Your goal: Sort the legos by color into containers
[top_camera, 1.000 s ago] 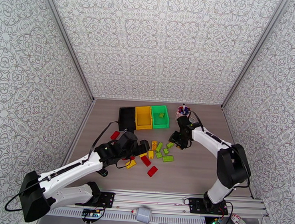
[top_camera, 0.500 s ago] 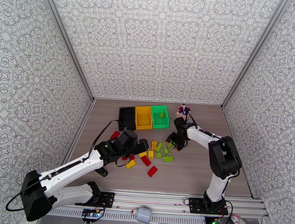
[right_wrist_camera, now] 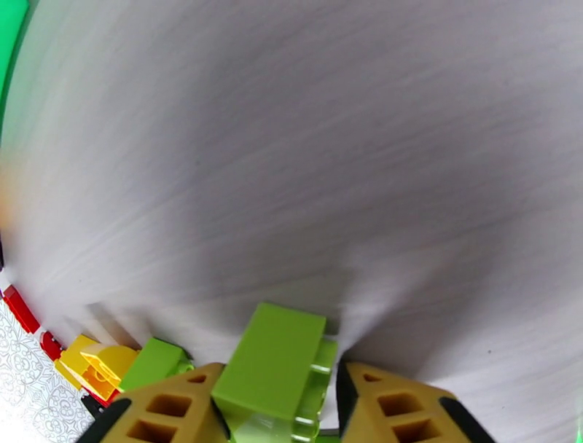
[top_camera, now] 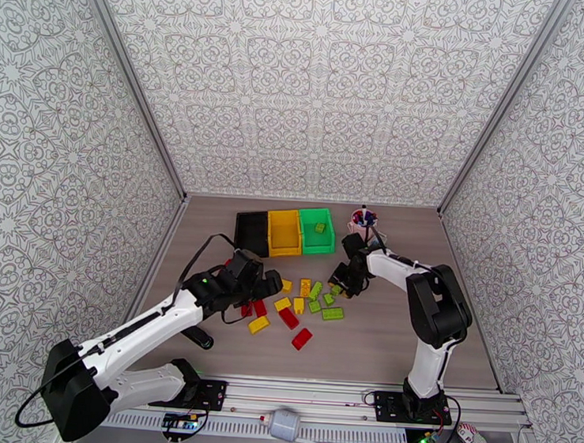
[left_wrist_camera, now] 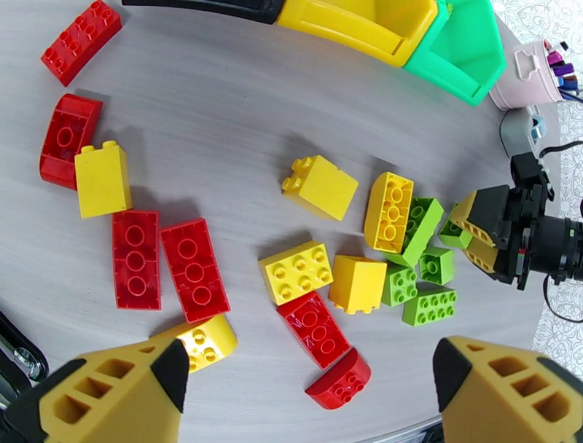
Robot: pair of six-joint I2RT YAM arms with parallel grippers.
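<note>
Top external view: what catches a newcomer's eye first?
Red, yellow and lime green legos scattered mid-table, with black, yellow and green bins lined up beyond. The right end effector grips a lime green brick at the pile's right edge; the left end effector hangs open above its left side.

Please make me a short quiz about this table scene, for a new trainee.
1. True or false: the green bin holds a lime brick.
2. The brick between the right gripper's fingers is: A red, B yellow, C lime.
3. Which bin stands between the other two?
Key: 1 true; 2 C; 3 the yellow bin.
</note>
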